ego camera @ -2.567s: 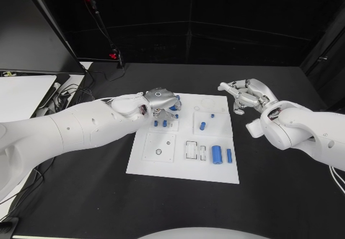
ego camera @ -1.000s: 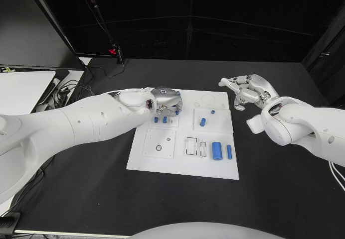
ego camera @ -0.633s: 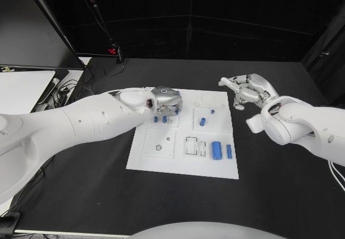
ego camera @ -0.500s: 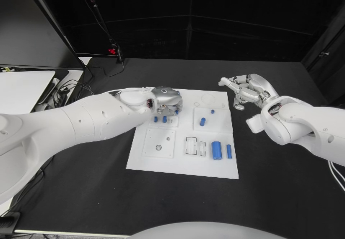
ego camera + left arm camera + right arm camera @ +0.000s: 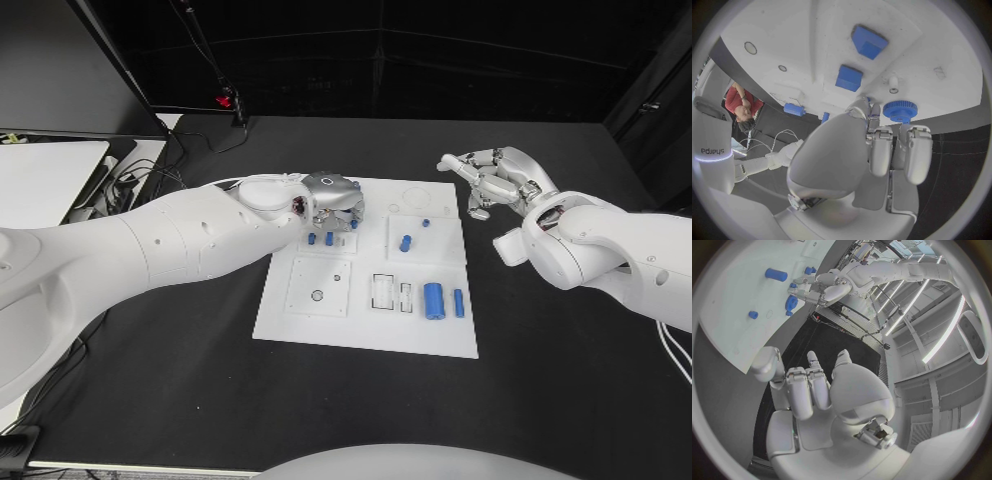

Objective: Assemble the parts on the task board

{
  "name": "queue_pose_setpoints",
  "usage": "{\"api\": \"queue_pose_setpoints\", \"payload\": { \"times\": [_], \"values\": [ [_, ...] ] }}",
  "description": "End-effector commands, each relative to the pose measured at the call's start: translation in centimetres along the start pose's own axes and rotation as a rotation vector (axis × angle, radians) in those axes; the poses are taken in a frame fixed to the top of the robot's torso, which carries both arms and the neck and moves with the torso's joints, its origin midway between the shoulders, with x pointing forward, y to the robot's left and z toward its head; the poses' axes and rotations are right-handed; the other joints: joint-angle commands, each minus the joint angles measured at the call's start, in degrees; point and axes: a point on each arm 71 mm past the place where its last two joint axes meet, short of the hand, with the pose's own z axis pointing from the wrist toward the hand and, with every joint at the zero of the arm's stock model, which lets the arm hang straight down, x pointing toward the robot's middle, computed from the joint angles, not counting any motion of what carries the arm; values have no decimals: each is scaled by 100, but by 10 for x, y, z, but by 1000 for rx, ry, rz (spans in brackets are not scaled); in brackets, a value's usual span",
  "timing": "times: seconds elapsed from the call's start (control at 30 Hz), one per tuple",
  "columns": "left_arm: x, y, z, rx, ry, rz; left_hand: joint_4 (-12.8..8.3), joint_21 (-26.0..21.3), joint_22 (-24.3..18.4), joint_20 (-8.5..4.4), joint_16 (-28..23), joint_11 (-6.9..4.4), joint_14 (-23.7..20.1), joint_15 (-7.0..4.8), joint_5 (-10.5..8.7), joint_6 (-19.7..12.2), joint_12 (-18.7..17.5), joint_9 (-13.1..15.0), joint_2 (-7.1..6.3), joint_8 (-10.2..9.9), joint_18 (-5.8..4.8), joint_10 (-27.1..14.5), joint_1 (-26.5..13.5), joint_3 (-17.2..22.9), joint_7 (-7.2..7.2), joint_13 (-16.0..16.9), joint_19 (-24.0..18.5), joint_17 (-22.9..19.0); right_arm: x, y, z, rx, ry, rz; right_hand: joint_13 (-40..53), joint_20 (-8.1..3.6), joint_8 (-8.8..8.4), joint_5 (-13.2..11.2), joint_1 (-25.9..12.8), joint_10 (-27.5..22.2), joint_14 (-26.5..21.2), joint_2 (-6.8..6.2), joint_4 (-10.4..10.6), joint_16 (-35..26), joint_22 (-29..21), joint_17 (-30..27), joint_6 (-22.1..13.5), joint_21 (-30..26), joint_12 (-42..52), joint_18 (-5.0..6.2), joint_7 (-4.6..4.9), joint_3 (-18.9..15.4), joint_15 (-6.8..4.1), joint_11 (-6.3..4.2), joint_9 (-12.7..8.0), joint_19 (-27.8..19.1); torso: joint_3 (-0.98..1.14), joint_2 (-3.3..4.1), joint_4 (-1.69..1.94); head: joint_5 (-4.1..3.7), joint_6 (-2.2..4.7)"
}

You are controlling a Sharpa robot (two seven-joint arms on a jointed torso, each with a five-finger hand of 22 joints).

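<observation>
The white task board (image 5: 361,325) lies mid-table. My left hand (image 5: 330,200) hovers low over its far left corner, fingers curled down around a blue gear (image 5: 899,110) that stands at their tips; the right wrist view shows the same gear (image 5: 792,302) under that hand. Two small blue blocks (image 5: 320,240) sit just in front of it, seen as squares (image 5: 849,77) in the left wrist view. A blue peg (image 5: 407,242) lies further right. A thick blue cylinder (image 5: 434,298) and a slim one (image 5: 459,303) lie near the right edge. My right hand (image 5: 490,180) floats beyond the board's far right corner, fingers apart, holding nothing.
A white table (image 5: 43,175) stands at the far left with cables (image 5: 137,185) beside it. A dark stand with a red clip (image 5: 225,102) rises behind the board. Black tabletop (image 5: 216,400) surrounds the board.
The whole picture shifted after the earliest frame. Over the last second both hands keep their places relative to the board.
</observation>
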Motion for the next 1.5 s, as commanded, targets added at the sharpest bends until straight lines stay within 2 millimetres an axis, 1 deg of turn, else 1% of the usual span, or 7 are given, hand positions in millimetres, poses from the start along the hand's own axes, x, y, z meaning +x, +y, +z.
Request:
{"api": "queue_pose_setpoints", "payload": {
  "times": [0.03,0.27,0.57,0.77,1.0,1.2,1.5],
  "values": [
    [5,1,-1,-11,41,-3,-2,18,1509,-42,5,-8,592,-25,-35,67,3,14,-17,-3,-39,80,18,41,-10,14,597,1510,0,2,0,-11,4,4,1062,9,30,-27,57,154,596,0,-7,14,493,1510,-30,-20,-19,71,4,-37,-47,-36,-3,-32,-1,3,-5,-4,-14],
    [5,0,0,-7,42,-4,-2,18,1509,-51,5,-43,592,-53,-35,227,11,41,-1,52,-39,246,-10,99,-46,13,597,1510,0,2,-1,-10,2,4,1062,9,30,-27,57,154,596,0,-7,14,493,1510,-30,-20,-19,71,4,-37,-47,-36,-3,-32,1,3,-5,-21,-34],
    [5,1,1,-9,39,-2,-28,18,1509,-82,5,-118,592,-107,-35,543,20,100,79,173,-39,598,59,246,-108,9,597,1510,0,2,-1,-9,3,5,1062,9,30,-27,57,154,596,0,-7,14,493,1510,-30,-20,-19,71,4,-37,-47,-36,-3,-32,-1,1,-1,-30,-50],
    [3,1,0,-3,14,4,-15,18,1509,-94,5,-105,592,-99,-36,624,-22,114,72,189,-39,736,74,301,-93,5,597,1510,-1,2,-1,-8,4,6,1062,9,30,-27,57,154,596,0,-7,14,493,1510,-30,-20,-19,71,4,-37,-47,-36,-3,-32,-2,1,2,-36,-55],
    [-3,-1,0,31,-70,22,-13,18,1509,-95,5,-97,592,-93,-35,675,-57,124,55,198,-39,814,63,323,-84,3,597,1510,-1,1,0,-7,3,5,1062,9,30,-27,57,154,596,0,-7,14,493,1510,-30,-20,-19,71,4,-37,-47,-36,-3,-32,-2,-1,10,-35,-54],
    [-10,-2,-2,58,-170,47,-10,18,1509,-94,5,-86,592,-87,-35,681,-79,125,40,194,-39,834,53,327,-76,1,597,1510,-1,1,0,-5,3,5,1062,9,30,-27,57,154,596,0,-7,14,493,1510,-30,-20,-19,71,4,-37,-47,-36,-3,-32,-2,-3,3,-28,-57],
    [-22,-2,-7,76,-227,64,-1,18,1509,-89,5,-66,592,-70,-35,698,-118,128,21,188,-39,869,23,335,-60,0,597,1510,-1,0,1,-4,3,4,1062,9,30,-27,57,154,596,0,-7,14,493,1510,-30,-20,-19,71,4,-37,-47,-36,-3,-32,2,-3,-6,-23,-53]
  ]
}}
